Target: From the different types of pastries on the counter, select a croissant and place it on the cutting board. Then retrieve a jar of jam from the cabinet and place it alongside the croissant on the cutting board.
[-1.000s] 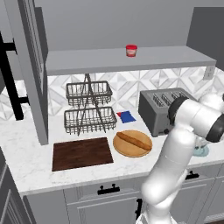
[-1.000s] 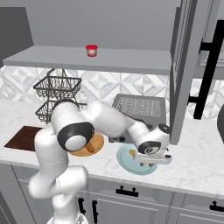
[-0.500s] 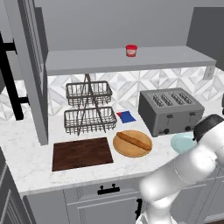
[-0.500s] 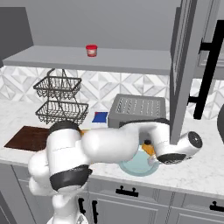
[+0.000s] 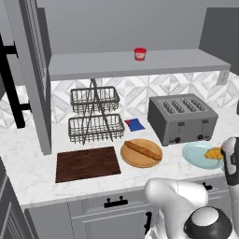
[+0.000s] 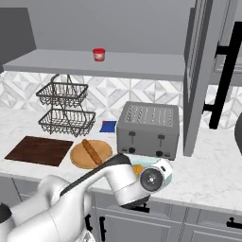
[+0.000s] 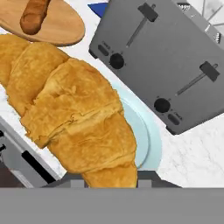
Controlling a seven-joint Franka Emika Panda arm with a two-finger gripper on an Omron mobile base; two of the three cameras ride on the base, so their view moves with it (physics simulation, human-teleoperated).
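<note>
The hand (image 7: 105,181) is closed narrowly on the croissant (image 7: 74,113), just above the pale blue plate (image 7: 146,135) at the toaster's (image 5: 182,119) front. The cutting board (image 5: 87,163) lies far off at nine o'clock along the table (image 5: 37,184); a grip on flaky pastry could slip during that long carry past the round board (image 5: 141,152).

Toaster (image 5: 183,118): grey, four slots, stands toward right near tiled wall; two black levers and knobs on front. Pale blue plate (image 5: 200,156) just in front of toaster. Round tan board (image 5: 141,152) left of plate; brown stick roll (image 5: 141,149) lies on it diagonally. Blue square (image 5: 135,124) flat behind round board, between toaster and wire basket rack (image 5: 95,119). Rack: two dark tiers, one above other, close to backsplash.
</note>
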